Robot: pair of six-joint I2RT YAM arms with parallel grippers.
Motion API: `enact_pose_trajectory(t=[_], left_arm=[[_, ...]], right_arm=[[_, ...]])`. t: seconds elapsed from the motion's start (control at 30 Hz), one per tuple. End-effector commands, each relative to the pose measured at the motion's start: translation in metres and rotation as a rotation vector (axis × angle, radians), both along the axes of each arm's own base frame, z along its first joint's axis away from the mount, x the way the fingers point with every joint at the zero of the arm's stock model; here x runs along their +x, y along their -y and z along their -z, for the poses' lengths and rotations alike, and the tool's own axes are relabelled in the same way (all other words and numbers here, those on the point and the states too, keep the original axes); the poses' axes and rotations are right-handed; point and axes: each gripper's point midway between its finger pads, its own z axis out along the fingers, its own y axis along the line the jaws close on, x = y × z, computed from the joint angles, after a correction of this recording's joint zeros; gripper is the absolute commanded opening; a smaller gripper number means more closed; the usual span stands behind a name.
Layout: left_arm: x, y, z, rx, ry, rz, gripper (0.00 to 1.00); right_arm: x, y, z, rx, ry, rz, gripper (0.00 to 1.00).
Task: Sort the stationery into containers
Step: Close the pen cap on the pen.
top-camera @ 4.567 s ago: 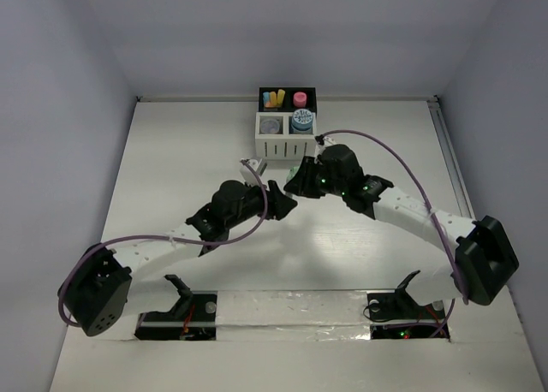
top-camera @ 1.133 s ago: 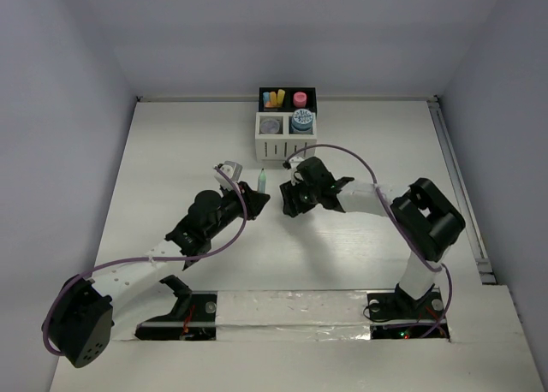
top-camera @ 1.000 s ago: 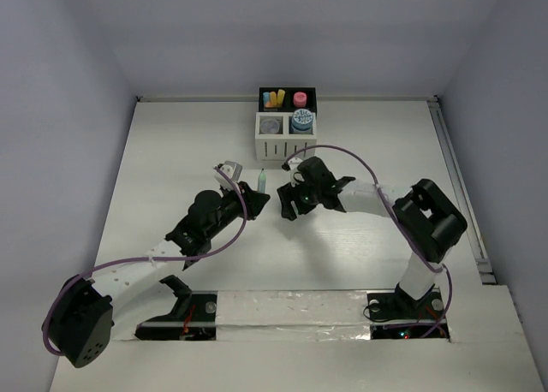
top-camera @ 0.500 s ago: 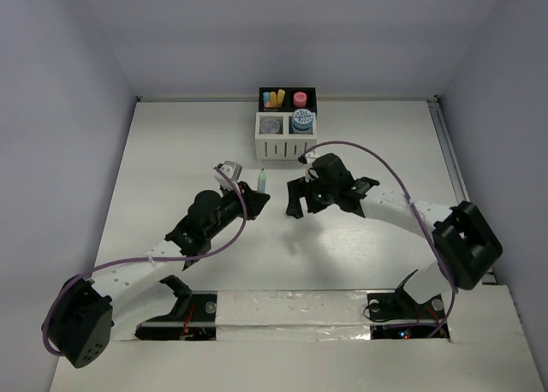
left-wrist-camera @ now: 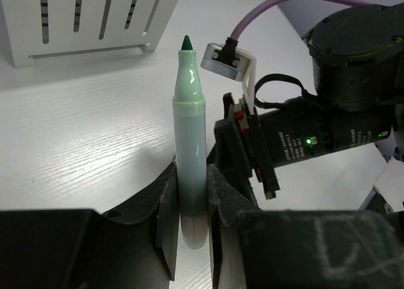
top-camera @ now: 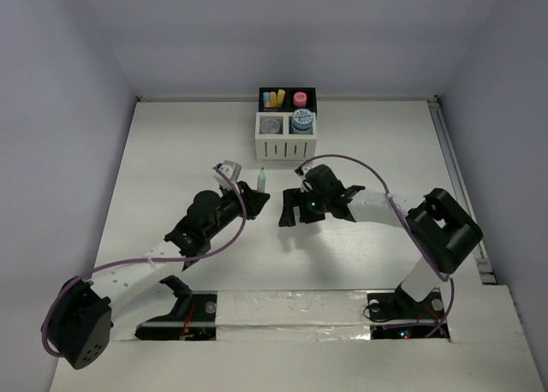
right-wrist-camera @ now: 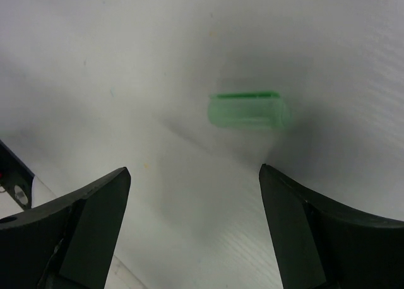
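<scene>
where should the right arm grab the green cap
Take the cap at mid-length, across its short width, from straight above. It lies on its side on the table, its length running from one jaw of the open right gripper toward the other, so a quarter turn of the wrist would probably help.
</scene>
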Motion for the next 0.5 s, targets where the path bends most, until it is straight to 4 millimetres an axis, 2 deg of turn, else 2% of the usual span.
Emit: enact_pose_trajectory(t=[0.0, 0.2, 0.47], left_arm=[[0.002, -0.002, -0.016, -0.038, 0.058, -0.009, 0.0], [0.002, -0.003, -0.015, -0.032, 0.056, -0.012, 0.0], [0.003, -0.003, -0.015, -0.033, 0.058, -0.013, 0.0]], right_arm=[[0.027, -0.016, 0.0, 0.012, 0.056, 0.049, 0.89], [0.045, -0.01, 0.015, -0.081, 0.089, 0.089, 0.87], [0.052, 0.004, 0.028, -0.186, 0.097, 0.101, 0.81]])
